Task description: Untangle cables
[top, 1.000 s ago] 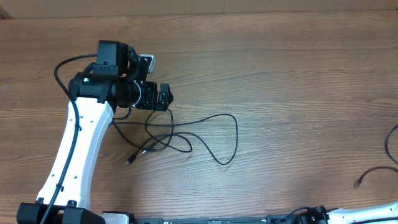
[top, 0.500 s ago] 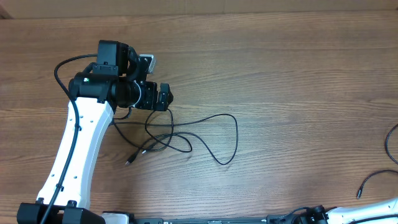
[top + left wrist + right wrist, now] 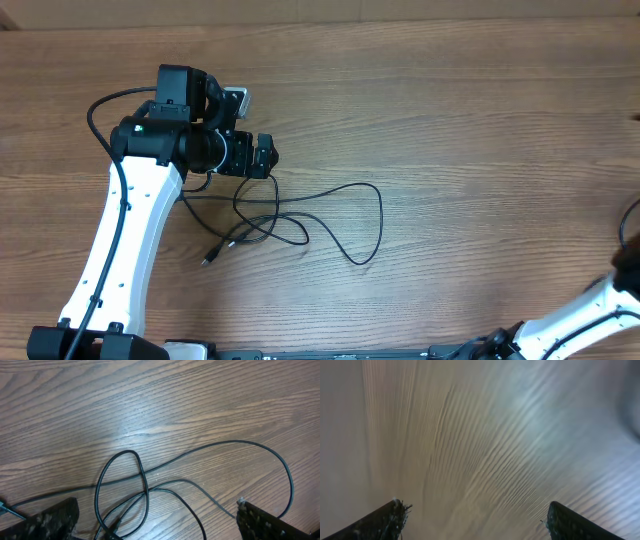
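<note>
Left wrist: left gripper [image 3: 156, 505] wide open above tangled cables [image 3: 144, 477] on table [image 3: 200, 400]; right gripper [image 3: 475, 506] apparently open, view blurred.

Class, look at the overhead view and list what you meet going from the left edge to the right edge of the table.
left arm → cables → right arm
</note>
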Tool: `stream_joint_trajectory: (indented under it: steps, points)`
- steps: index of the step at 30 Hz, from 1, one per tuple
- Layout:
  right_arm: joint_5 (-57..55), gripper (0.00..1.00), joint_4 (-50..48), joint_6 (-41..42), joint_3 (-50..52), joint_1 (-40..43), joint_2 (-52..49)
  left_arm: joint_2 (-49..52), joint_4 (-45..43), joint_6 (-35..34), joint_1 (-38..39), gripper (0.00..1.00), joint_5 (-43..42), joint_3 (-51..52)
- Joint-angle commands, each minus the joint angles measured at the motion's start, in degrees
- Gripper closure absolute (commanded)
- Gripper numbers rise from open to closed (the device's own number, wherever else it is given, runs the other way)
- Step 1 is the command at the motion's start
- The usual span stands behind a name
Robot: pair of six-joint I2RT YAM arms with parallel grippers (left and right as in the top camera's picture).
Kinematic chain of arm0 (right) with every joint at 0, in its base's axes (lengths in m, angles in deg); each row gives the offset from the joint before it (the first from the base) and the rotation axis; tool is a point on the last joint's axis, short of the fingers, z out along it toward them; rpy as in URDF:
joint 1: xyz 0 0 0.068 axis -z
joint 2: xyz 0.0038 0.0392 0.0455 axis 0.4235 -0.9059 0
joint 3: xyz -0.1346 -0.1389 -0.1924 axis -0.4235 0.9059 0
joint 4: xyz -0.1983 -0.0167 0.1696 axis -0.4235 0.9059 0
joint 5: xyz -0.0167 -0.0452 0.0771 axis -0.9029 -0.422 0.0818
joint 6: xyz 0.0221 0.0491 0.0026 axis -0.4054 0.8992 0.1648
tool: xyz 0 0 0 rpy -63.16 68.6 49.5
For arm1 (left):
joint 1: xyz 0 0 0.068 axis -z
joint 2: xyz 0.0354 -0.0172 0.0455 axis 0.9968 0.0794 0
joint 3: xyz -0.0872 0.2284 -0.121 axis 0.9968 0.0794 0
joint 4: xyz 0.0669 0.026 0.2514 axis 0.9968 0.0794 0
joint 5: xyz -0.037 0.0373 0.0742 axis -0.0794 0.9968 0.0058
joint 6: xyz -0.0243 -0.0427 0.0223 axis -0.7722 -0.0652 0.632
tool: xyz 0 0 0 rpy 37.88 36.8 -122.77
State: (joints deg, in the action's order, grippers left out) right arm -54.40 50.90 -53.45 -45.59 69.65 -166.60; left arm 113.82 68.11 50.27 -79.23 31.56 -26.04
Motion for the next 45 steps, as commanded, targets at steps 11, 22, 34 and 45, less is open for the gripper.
stream_joint_trajectory:
  steps: [11, 22, 34, 45]
  points:
    - [-4.22, 0.00, 7.50, -10.75, -0.94, -22.03, 0.52, 0.35, -0.04, -0.50, -0.52, 0.00, 0.20, -1.11]
    - [-5.70, 0.00, 7.52, -11.10, 4.61, -37.57, 0.55, 0.35, -0.04, -0.50, -0.52, 0.00, 0.20, -1.11]
    - [-6.10, 0.00, 7.21, -13.09, 14.91, -52.11, 0.55, 0.35, -0.04, -0.50, -0.52, 0.01, 0.22, -1.11]
    - [-6.10, 0.00, 5.84, -14.10, 17.64, -62.93, 0.55, 0.35, -0.04, -0.50, -0.52, 0.00, 0.20, -1.11]
